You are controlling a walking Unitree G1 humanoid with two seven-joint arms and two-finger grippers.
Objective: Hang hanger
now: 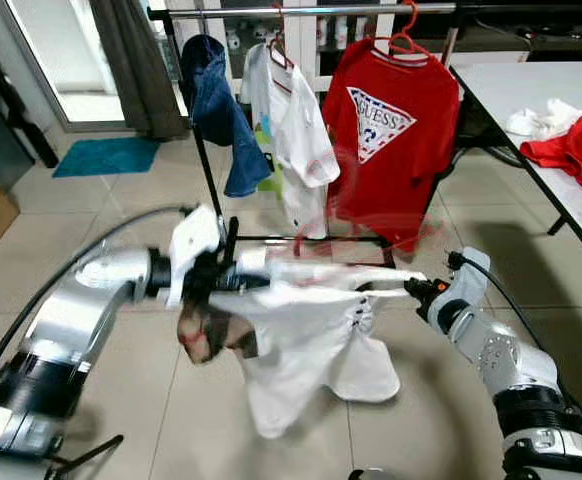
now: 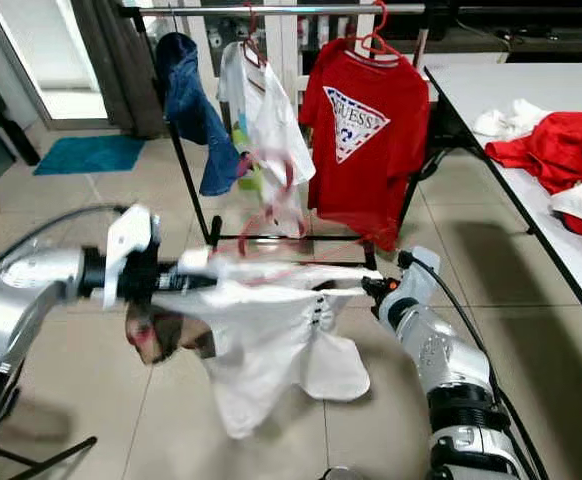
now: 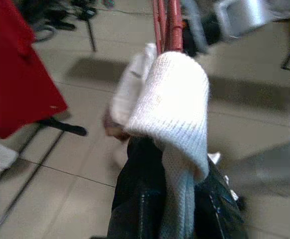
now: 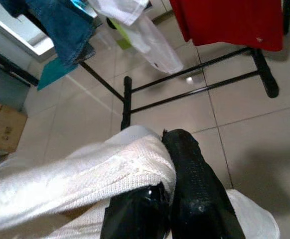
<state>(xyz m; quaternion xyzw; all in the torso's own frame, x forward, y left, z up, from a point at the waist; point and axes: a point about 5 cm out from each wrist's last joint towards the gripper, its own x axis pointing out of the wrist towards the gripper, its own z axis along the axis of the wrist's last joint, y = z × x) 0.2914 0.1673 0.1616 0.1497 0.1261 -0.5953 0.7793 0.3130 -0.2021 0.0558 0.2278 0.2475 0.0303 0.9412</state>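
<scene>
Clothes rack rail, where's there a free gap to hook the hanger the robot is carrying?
On the rail, the widest bare stretch lies between the white shirt and the red shirt. A narrower gap separates the blue garment from the white shirt. The rail's right end beyond the red shirt is short.

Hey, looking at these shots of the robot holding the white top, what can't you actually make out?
- Red hanger: motion-blurred in both eye views.
- Left gripper: fingertips buried under the white top, left wrist view.
- Rack rail: nearly cut off by the frame's top edge.
</scene>
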